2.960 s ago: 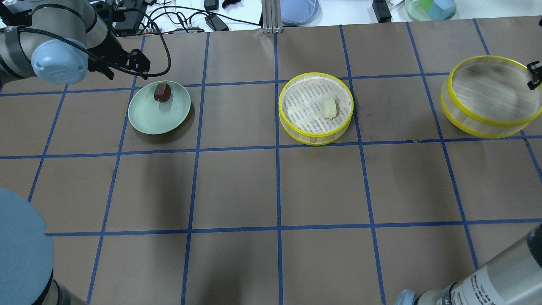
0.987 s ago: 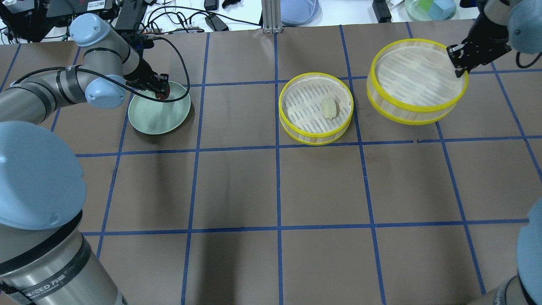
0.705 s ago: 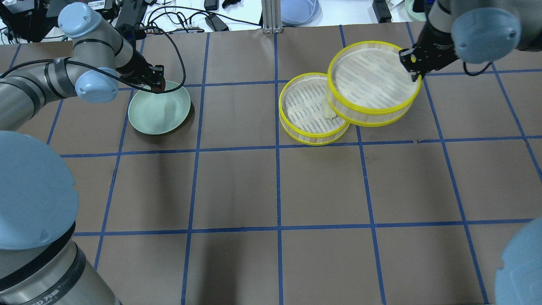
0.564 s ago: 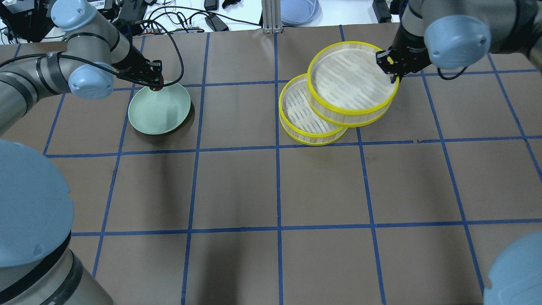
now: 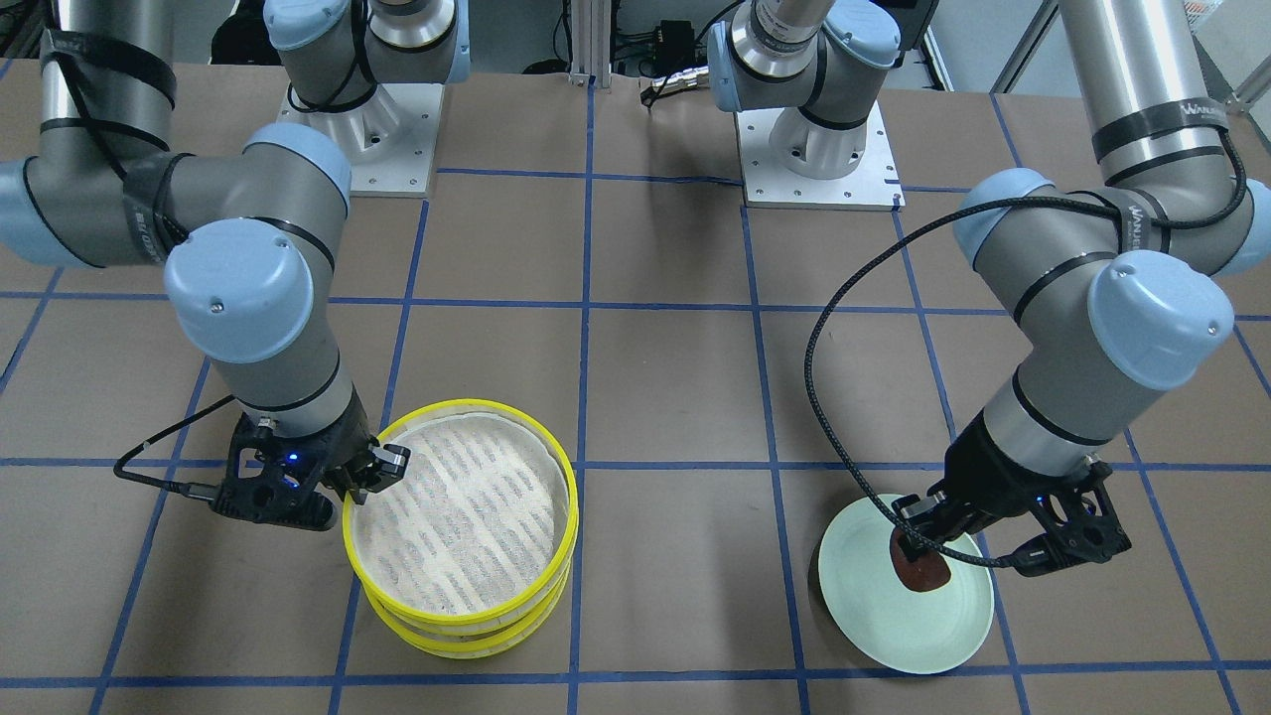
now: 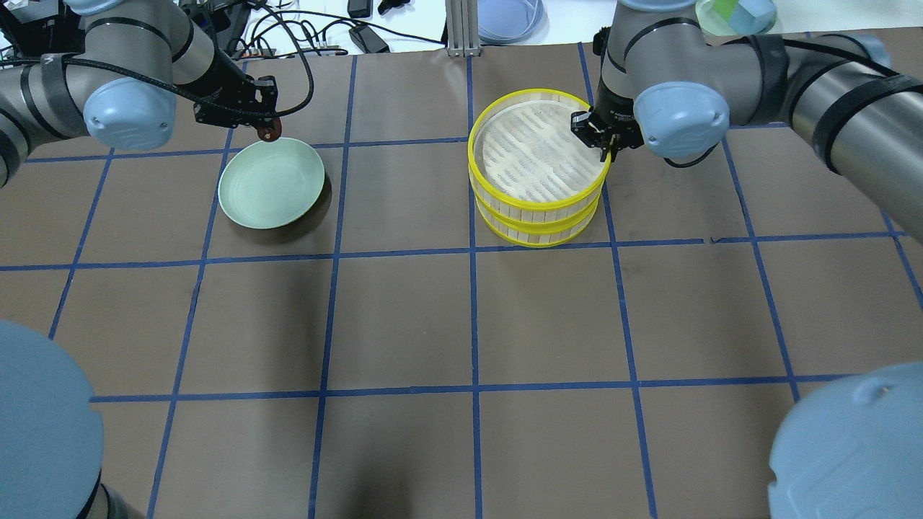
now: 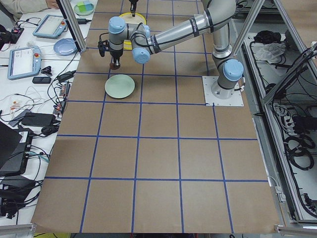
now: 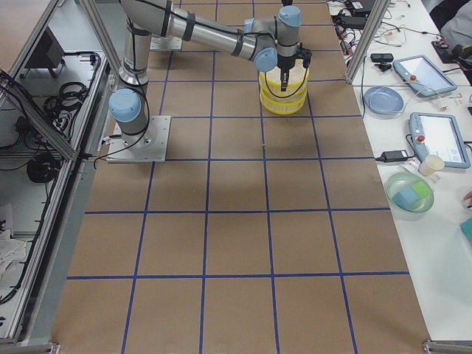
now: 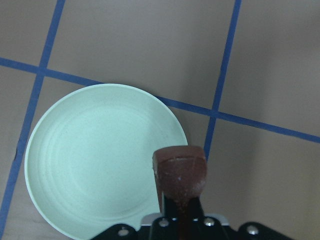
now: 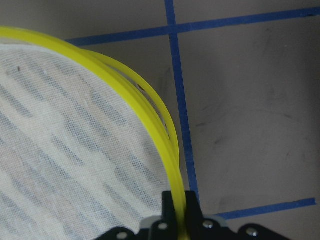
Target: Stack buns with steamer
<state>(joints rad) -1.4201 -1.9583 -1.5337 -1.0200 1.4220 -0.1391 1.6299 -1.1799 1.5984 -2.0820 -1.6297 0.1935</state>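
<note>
My left gripper [image 6: 267, 130] is shut on the dark reddish-brown bun [image 9: 180, 172] and holds it above the far rim of the pale green plate [image 6: 270, 186]. My right gripper [image 6: 604, 141] is shut on the yellow rim [image 10: 172, 165] of the upper steamer tier [image 6: 537, 148]. That tier sits over the lower steamer tier [image 6: 537, 229], roughly aligned with it. The cream-white bun is hidden under the upper tier. In the front view the brown bun [image 5: 918, 568] hangs over the plate [image 5: 894, 616].
Blue tape lines grid the brown table. Cables, a blue dish [image 6: 508, 16] and a bowl with coloured blocks [image 6: 732, 14] lie past the far edge. My left arm's cable [image 5: 834, 397] loops above the table beside the plate.
My right gripper carried the upper tier leftward and set it over the lower tier, covering the white bun. My left gripper closed on the brown bun and lifted it off the plate.
</note>
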